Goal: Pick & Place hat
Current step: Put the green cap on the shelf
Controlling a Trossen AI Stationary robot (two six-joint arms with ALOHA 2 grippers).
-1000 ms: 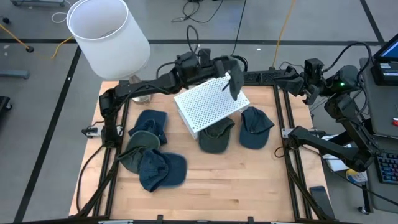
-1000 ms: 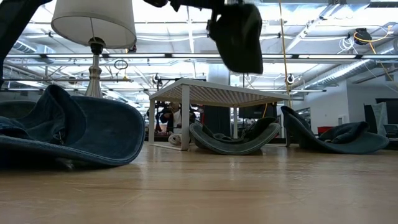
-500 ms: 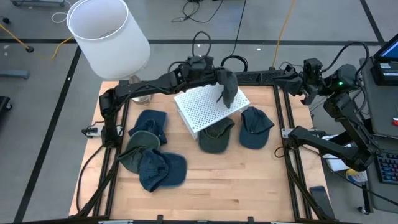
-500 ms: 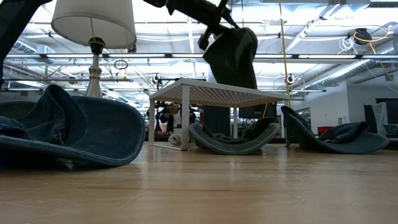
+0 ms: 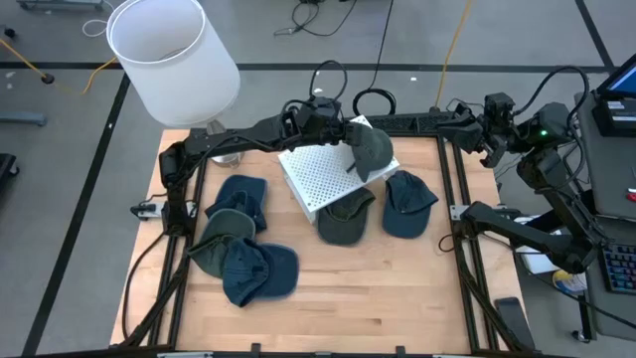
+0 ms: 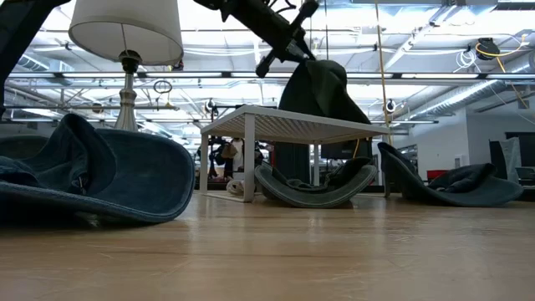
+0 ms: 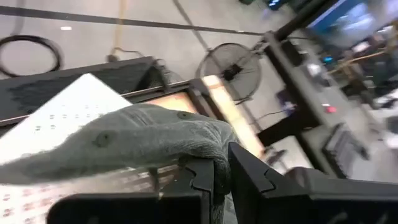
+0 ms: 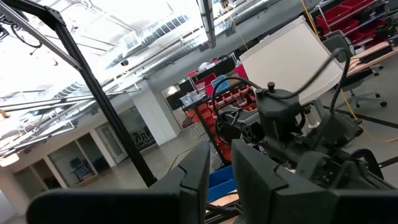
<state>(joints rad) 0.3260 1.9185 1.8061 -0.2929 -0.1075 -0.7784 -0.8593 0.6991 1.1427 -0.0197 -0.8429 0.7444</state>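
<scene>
The left pincer (image 7: 219, 176) is closed tight on the edge of a grey-green hat (image 5: 369, 151), holding it over the white perforated rack (image 5: 323, 174). The hat hangs from the grip and drapes down onto the rack's top near its far right corner. Under and beside the rack lie other hats (image 5: 345, 216) on the wooden surface (image 5: 378, 288). The right pincer (image 8: 217, 163) waits raised above the surface's far right corner, its fingers nearly together and holding nothing.

Open-plan robotics lab: exposed ceiling pipes (image 6: 468, 88), red parts bins (image 8: 231, 93), floor cables (image 5: 452, 40)
</scene>
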